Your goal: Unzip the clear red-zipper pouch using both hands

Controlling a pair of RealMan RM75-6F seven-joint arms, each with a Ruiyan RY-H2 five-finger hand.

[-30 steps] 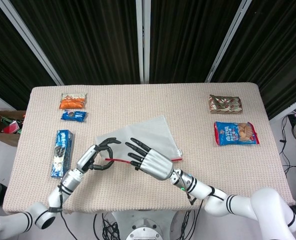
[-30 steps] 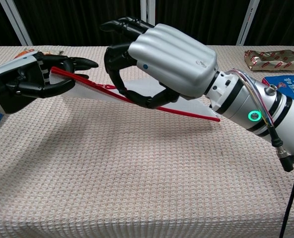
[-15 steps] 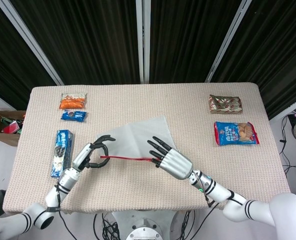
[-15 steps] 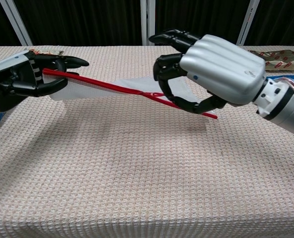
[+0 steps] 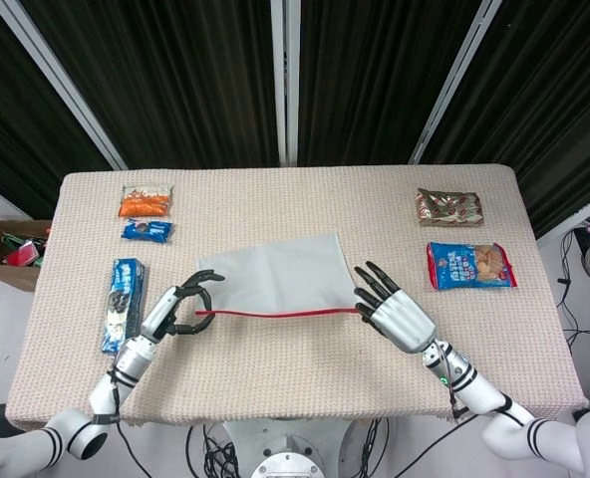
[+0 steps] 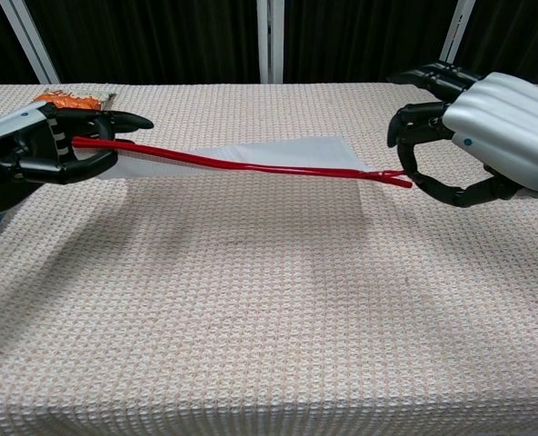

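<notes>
My left hand (image 5: pixel 178 311) at 9 o'clock end of pouch (image 5: pixel 272 279), fingers curled round red zipper (image 6: pixel 224 160) end, gripping. Pouch mid-table, near edge lifted, zipper line taut between hands. My right hand (image 6: pixel 473 136) at 3 o'clock end, thumb and finger pinching slider tip, other fingers spread. Snack packs (image 5: pixel 462 264) at 2 o'clock, on table (image 5: pixel 275 378).

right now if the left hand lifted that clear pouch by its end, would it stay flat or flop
Probably flop. The clear pouch looks like thin empty film, hanging slack from its red zipper where the two hands hold its ends up. It likely weighs very little. The film may be slippery, so the zipper edge seems the safer grip.
</notes>
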